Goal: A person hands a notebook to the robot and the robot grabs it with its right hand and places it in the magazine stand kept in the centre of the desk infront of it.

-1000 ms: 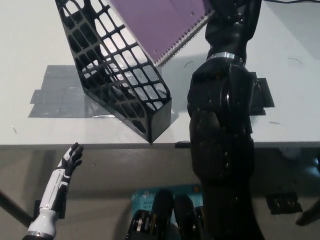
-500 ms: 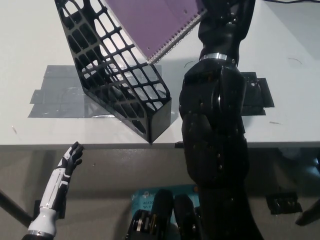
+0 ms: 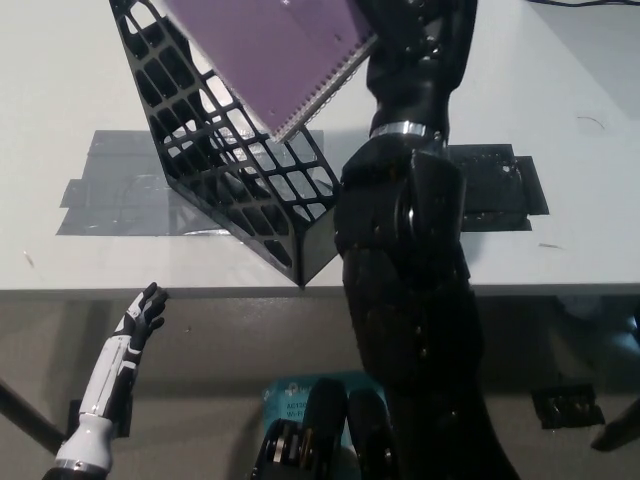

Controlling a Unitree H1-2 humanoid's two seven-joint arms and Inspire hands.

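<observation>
While right arm (image 3: 410, 230) holds notebook (image 3: 270, 50) over magazine stand (image 3: 235, 170).

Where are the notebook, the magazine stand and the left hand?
notebook (image 3: 262, 50): head view, on its purple cover.
magazine stand (image 3: 240, 180): head view, on its black lattice side wall.
left hand (image 3: 143, 312): head view, middle of the hand, below the desk edge.

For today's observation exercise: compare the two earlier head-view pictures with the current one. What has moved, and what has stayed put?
The black right arm has swung toward picture left, carrying the purple notebook leftward until it hangs over the black magazine stand. The notebook is not yet let go. The stand, the grey tape patches on the desk and the white left hand below the desk edge stayed as they were.
</observation>
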